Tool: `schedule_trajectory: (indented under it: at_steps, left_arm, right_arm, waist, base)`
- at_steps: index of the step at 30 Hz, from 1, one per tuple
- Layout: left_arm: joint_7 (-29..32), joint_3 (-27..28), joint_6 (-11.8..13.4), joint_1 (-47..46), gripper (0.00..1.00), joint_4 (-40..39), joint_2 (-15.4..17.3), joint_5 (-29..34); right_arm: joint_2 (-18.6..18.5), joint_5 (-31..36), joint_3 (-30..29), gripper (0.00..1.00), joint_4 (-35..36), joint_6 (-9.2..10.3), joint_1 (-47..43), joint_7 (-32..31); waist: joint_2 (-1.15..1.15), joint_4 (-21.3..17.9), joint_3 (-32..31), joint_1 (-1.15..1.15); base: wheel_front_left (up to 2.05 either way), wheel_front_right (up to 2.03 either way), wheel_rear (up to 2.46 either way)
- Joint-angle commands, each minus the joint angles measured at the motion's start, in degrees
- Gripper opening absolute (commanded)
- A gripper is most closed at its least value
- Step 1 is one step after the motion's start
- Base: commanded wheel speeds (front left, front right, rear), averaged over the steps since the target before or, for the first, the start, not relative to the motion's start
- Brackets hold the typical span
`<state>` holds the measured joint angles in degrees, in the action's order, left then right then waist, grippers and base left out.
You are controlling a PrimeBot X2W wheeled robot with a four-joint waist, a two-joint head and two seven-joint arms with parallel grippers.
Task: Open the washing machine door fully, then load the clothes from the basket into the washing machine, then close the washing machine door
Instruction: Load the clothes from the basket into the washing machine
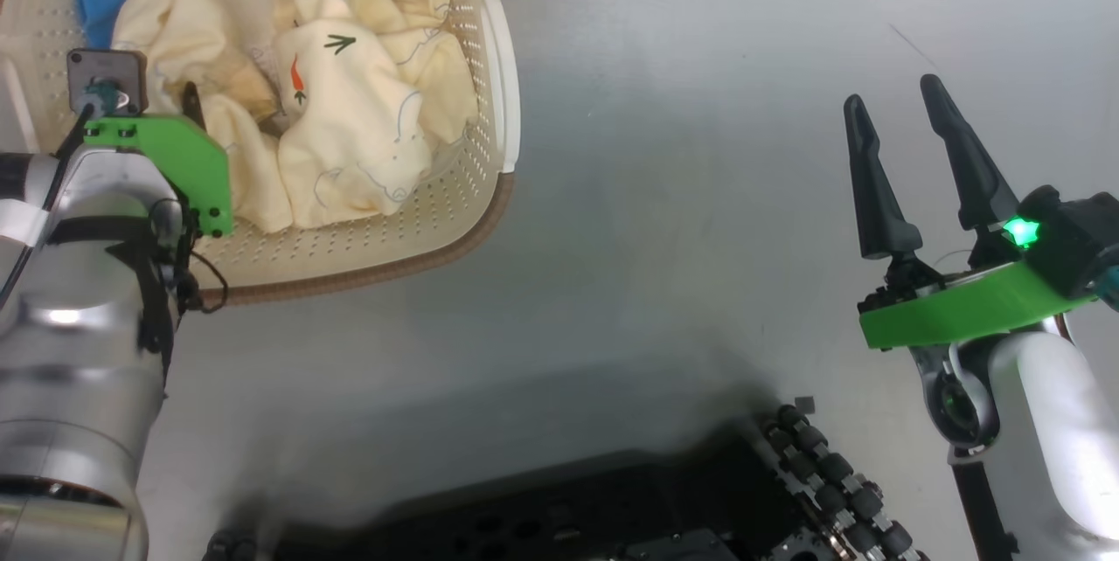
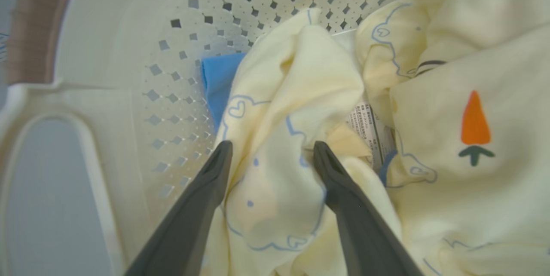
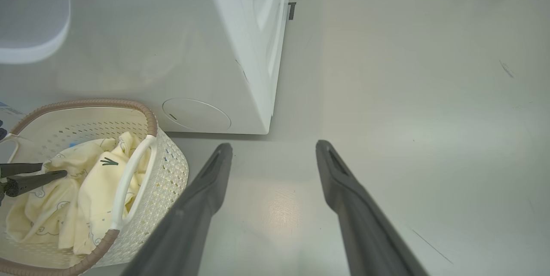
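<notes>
— Left claw (image 2: 271, 148), what's it doing?
— Spread wide, one finger either side of a cream fold of the clothes (image 2: 296, 78), down inside the basket (image 2: 129, 52).
— And the right claw (image 3: 274, 147)?
— Spread as well, holding nothing, above bare floor (image 3: 408, 95). Washing machine (image 3: 240, 31) stands just beside the basket.
</notes>
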<state>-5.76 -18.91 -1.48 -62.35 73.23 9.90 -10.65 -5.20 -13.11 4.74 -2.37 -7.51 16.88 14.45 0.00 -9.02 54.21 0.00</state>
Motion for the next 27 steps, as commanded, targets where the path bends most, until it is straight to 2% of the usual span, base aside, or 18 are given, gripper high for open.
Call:
schedule_trajectory:
  at_steps: [1,6,7,8,9,10,11,15,27]
  left_arm:
    - [0.58,0.39,1.25,0.58,1.0,-0.07,2.68,0.51]
    - [3.25,-0.38,2.05,0.49,1.0,0.26,3.19,0.71]
    - [3.5,-0.5,2.0,0.43,0.91,0.29,3.2,0.67]
    - [3.5,-0.5,2.0,0.43,0.91,0.29,3.2,0.67]
    - [3.68,-0.6,1.85,0.35,0.45,0.32,3.11,0.6]
    - [3.54,-0.65,1.66,0.22,0.04,0.33,2.93,0.47]
    - [3.32,-0.69,1.62,0.14,0.0,0.34,2.77,0.36]
    - [2.49,-0.62,1.34,0.63,0.0,0.4,1.96,-0.42]
    - [-7.41,0.73,-0.88,4.13,0.0,-0.73,0.05,-3.84]
  right_arm:
    - [0.2,-0.19,1.16,1.0,1.74,0.02,-1.11,0.55]
    - [0.6,-0.23,1.66,1.0,1.97,0.02,-1.05,0.55]
    - [0.67,-0.31,1.64,1.0,2.02,0.02,-1.02,0.55]
    - [0.67,-0.31,1.64,1.0,2.02,0.02,-1.02,0.55]
    - [0.72,-0.33,1.61,1.0,2.02,0.02,-0.98,0.55]
    - [0.76,-0.36,1.56,1.0,1.97,0.02,-0.92,0.55]
    - [0.81,-0.46,1.47,1.0,1.92,0.02,-0.82,0.55]
    - [0.96,-0.54,0.92,1.0,2.2,0.02,-0.42,0.55]
    - [-0.16,-0.38,0.2,1.0,1.32,0.02,-0.32,0.55]
  waist:
    - [0.0,-0.27,0.56,0.0]
    - [0.0,-0.89,1.19,0.0]
    - [0.0,-0.98,1.27,0.0]
    - [0.0,-0.98,1.27,0.0]
    - [0.0,-1.04,1.32,0.0]
    - [0.0,-1.07,1.33,0.0]
    - [0.0,-1.08,1.25,0.0]
    - [0.0,-0.91,-0.06,0.0]
    - [0.0,1.19,-9.27,0.0]
  base:
    - [0.0,0.0,0.0]
    - [0.0,0.0,0.0]
    - [0.0,0.0,0.0]
    - [0.0,0.0,0.0]
    - [0.0,0.0,0.0]
    - [0.0,0.0,0.0]
    - [0.0,0.0,0.0]
    - [0.0,0.0,0.0]
    - [0.0,0.0,0.0]
